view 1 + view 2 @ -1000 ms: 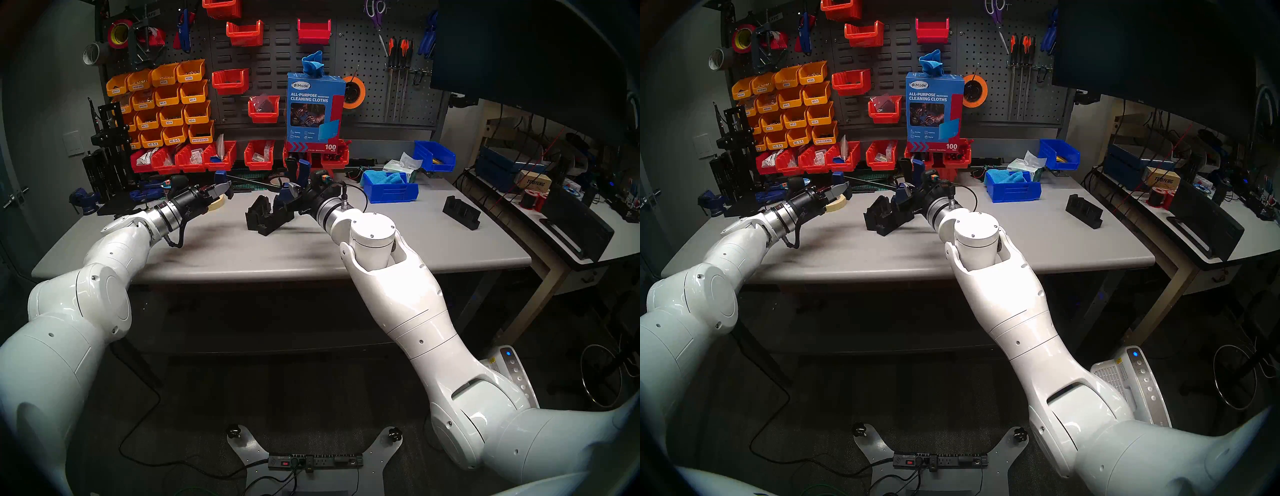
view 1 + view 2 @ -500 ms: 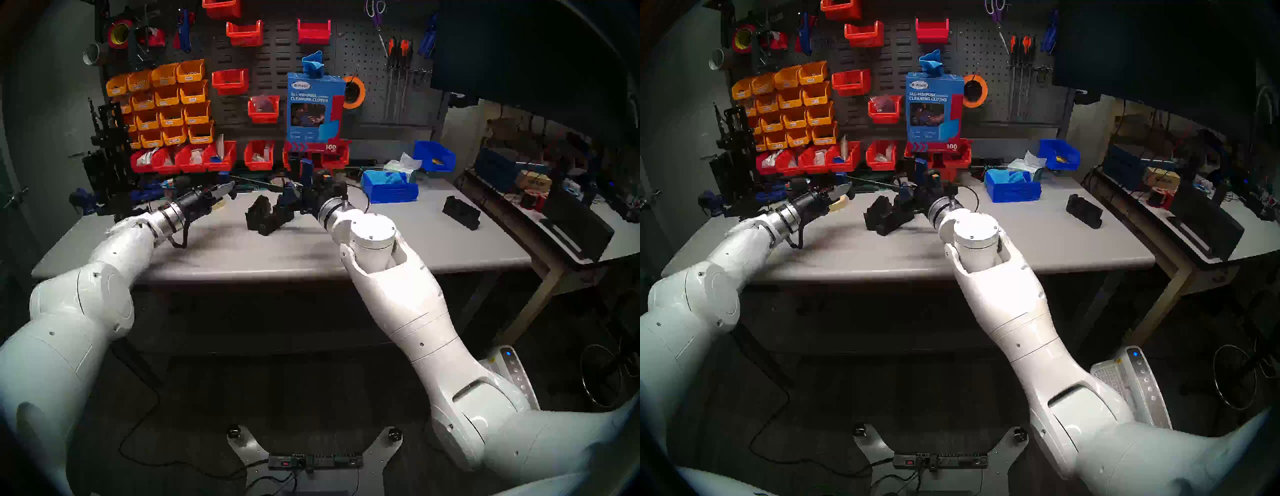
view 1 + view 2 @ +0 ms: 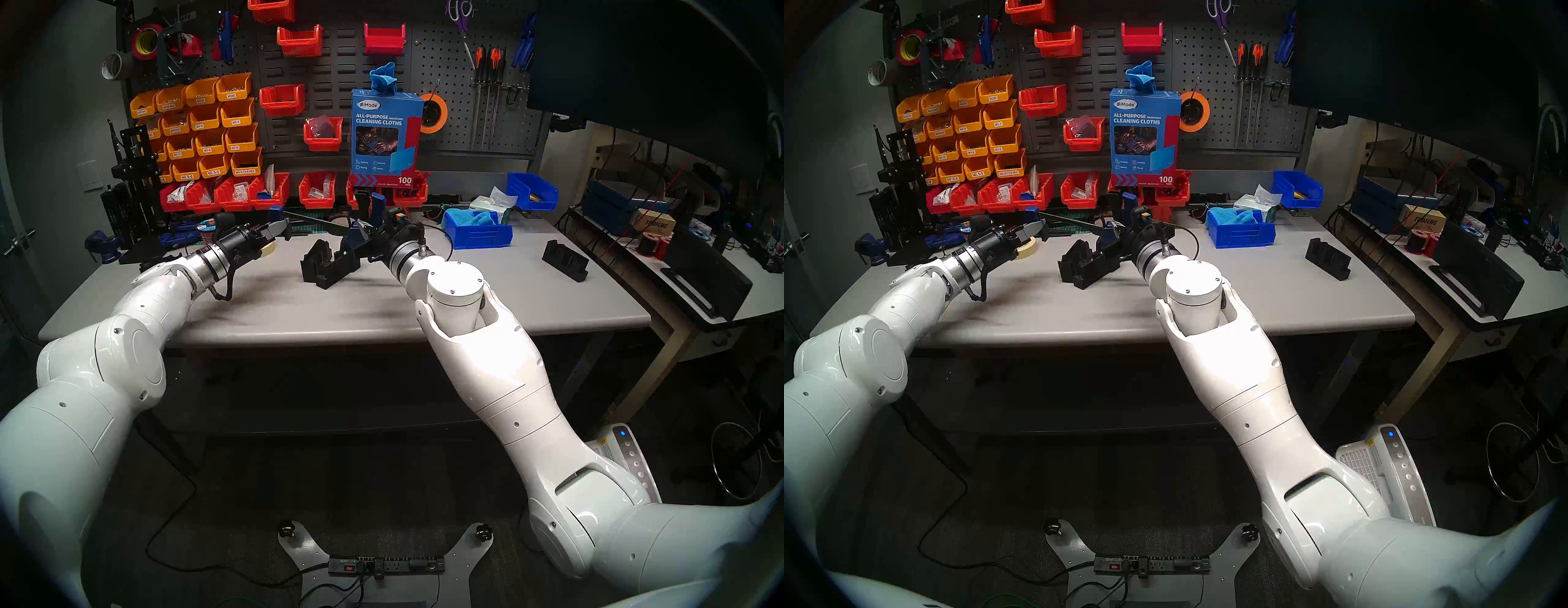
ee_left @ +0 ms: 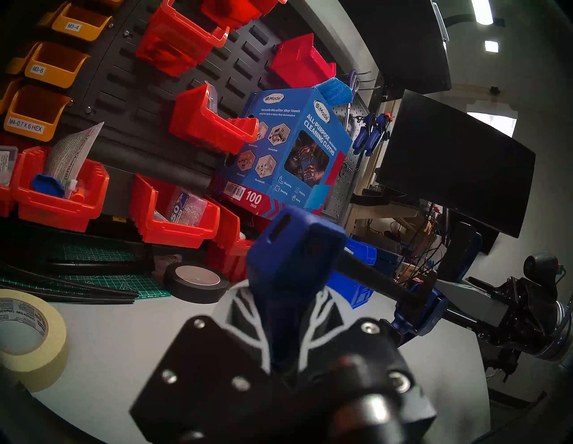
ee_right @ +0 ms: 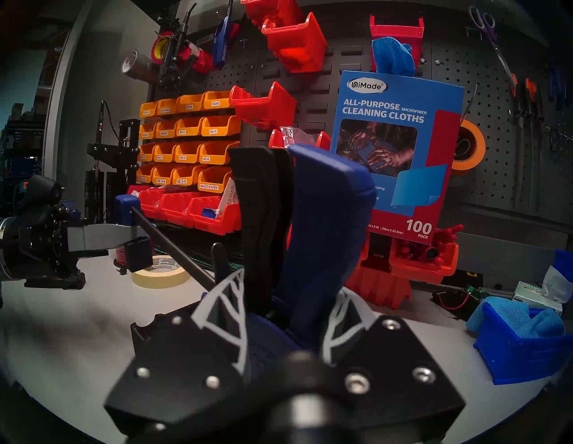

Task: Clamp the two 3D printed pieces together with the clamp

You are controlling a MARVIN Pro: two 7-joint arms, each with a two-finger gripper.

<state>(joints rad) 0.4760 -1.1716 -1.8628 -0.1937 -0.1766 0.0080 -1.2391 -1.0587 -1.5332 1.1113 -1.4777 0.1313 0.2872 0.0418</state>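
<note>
- Since a second ago the left claw (image 3: pixel 282 229) has crept a little toward the upper right of the head view, carrying the clamp's (image 3: pixel 322 223) blue end block with it; the right claw (image 3: pixel 360 237) has stayed where it was.
- The left claw is nearly closed, pinching the blue end block (image 4: pixel 294 248) at the free end of the bar, likely to steady that end while the other arm works the handle.
- The right claw is partly closed around the clamp's blue body and black trigger (image 5: pixel 260 223), which stand upright between its fingers (image 5: pixel 226 297), seemingly so the trigger can be squeezed.
- The thin black bar (image 5: pixel 173 248) runs between the two claws, held level above the table (image 3: pixel 297 305), just behind the parts.
- The two printed pieces (image 3: pixel 329 265) sit side by side, touching, at the middle of the head view, below and in front of the bar, not yet between the clamp's faces.
- A roll of masking tape (image 4: pixel 28 338) lies at the lower left of the left wrist view, clear of the work.
</note>
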